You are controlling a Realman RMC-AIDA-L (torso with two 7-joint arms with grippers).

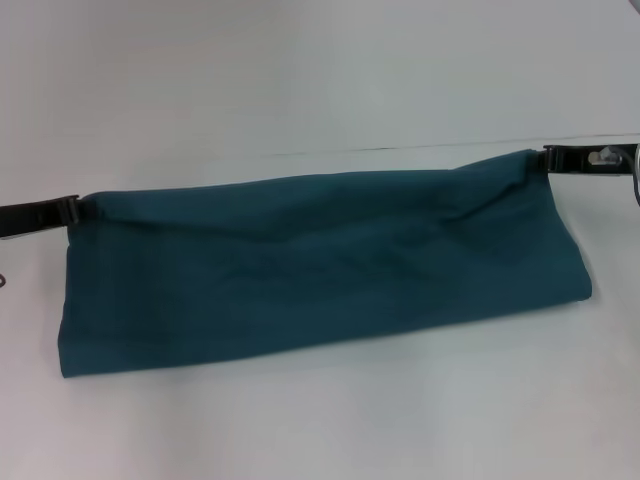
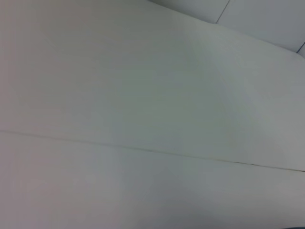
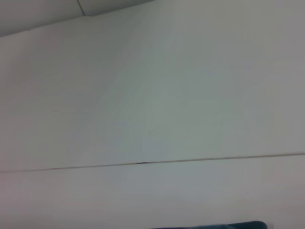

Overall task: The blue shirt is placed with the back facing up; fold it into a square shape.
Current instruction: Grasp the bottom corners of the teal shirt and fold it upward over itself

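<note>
Head view: the blue shirt (image 1: 320, 265) is being stretched as a long folded band across the white table (image 1: 320, 420). Its far left corner is being clenched by the left gripper (image 1: 72, 210), its far right corner by the right gripper (image 1: 545, 158), apparently pinched tight. Both wrist views are being filled mostly by bare tabletop.

- A pale white table surface (image 3: 157, 95) fills almost the whole right wrist view.
- A thin dark seam line (image 3: 143, 163) crosses the surface from edge to edge, with a small dark speck on it near the middle.
- A second seam cuts across one corner, where another faint line meets it.
- A sliver of the blue shirt (image 3: 238, 225) shows at the frame's edge, dark teal against the white.
</note>
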